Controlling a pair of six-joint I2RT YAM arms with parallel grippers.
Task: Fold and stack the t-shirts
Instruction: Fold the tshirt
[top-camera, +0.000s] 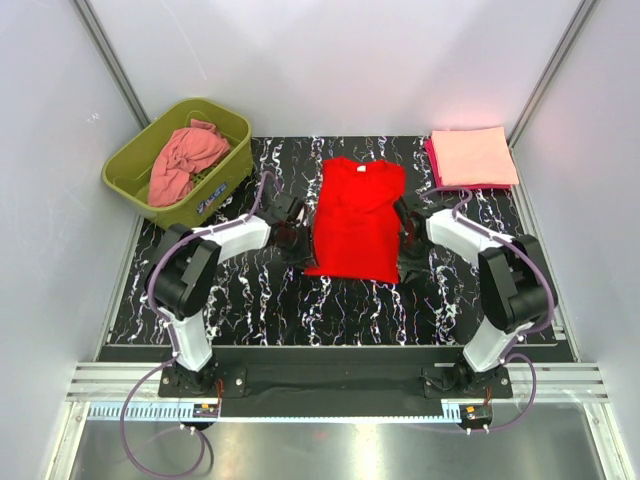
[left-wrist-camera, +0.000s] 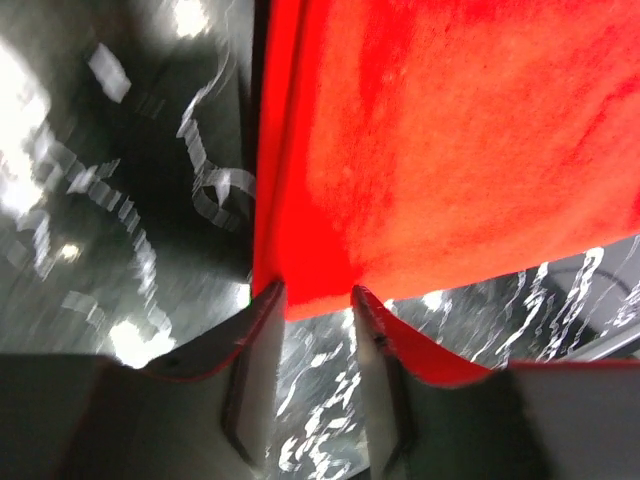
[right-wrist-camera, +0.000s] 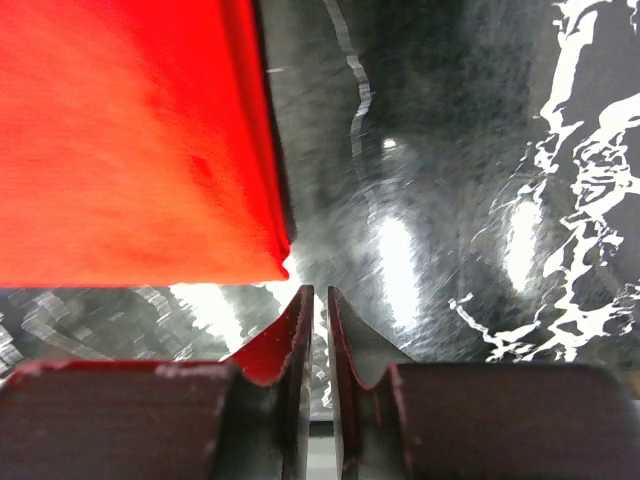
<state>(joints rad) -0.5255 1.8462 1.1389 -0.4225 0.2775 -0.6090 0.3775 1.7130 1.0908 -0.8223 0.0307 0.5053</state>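
Observation:
A bright red t-shirt (top-camera: 355, 215) lies flat in the middle of the black marbled mat (top-camera: 260, 300), its sides folded in. My left gripper (top-camera: 293, 243) is at its lower left corner. In the left wrist view the left gripper (left-wrist-camera: 315, 290) is open, with the hem of the red t-shirt (left-wrist-camera: 450, 150) just reaching its tips. My right gripper (top-camera: 408, 262) sits off the lower right corner. Seen from the right wrist, the right gripper (right-wrist-camera: 317, 290) holds nothing. Its jaws stand a narrow slit apart, just short of the red t-shirt (right-wrist-camera: 130, 140).
An olive-green tub (top-camera: 222, 185) at the back left holds a crumpled salmon-pink t-shirt (top-camera: 185, 160). At the back right a folded peach t-shirt (top-camera: 472, 155) lies on a folded magenta t-shirt (top-camera: 432, 155). White walls close in the mat on three sides.

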